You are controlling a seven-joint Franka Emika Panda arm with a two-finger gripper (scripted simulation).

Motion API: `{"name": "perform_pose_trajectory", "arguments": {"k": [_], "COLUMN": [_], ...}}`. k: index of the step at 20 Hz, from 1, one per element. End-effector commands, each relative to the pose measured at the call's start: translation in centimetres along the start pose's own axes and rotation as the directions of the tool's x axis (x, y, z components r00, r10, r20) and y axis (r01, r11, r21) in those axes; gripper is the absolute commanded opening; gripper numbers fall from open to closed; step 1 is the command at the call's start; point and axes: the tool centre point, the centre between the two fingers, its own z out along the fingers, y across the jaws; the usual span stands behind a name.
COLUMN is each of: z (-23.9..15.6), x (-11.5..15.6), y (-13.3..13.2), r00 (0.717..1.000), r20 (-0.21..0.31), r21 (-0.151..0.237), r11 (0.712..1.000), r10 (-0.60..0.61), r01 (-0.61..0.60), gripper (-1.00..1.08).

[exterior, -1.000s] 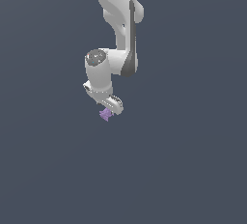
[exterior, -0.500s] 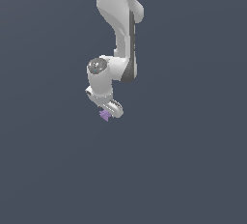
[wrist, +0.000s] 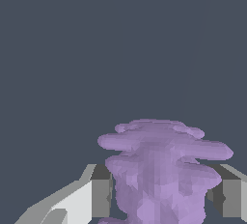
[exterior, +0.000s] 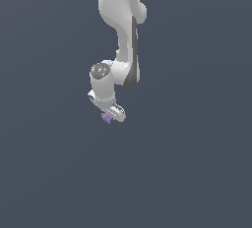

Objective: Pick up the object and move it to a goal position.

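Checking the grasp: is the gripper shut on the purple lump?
Not shut on it yet: the purple lump sits between both open fingers of the gripper.

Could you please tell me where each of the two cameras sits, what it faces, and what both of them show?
Exterior view: off the arm, at a distance, facing the white arm, with the hand at its lower end against plain dark grey.
Wrist view: on the wrist, looking along the hand's fingers at the purple object between them.
Shared: the hand and the purple object.
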Motion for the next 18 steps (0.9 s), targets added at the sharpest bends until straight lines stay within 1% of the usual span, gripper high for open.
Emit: {"name": "perform_pose_trajectory", "arguments": {"k": [1,11,18], "z": [0.1,-0.4,-2.8], "x": [0.0,-0.2,-1.4], "y": [0.0,-0.1,-1.2], "r00": [1.0,1.0,1.0], "r20": [0.0,-0.001,-0.001], "r21": [0.0,0.0,0.0], "r11": [1.0,1.0,1.0], "r10": [0.0,0.0,0.0], "r01": [0.0,0.0,0.0], "gripper": [-1.0,-1.0,-1.0]}}
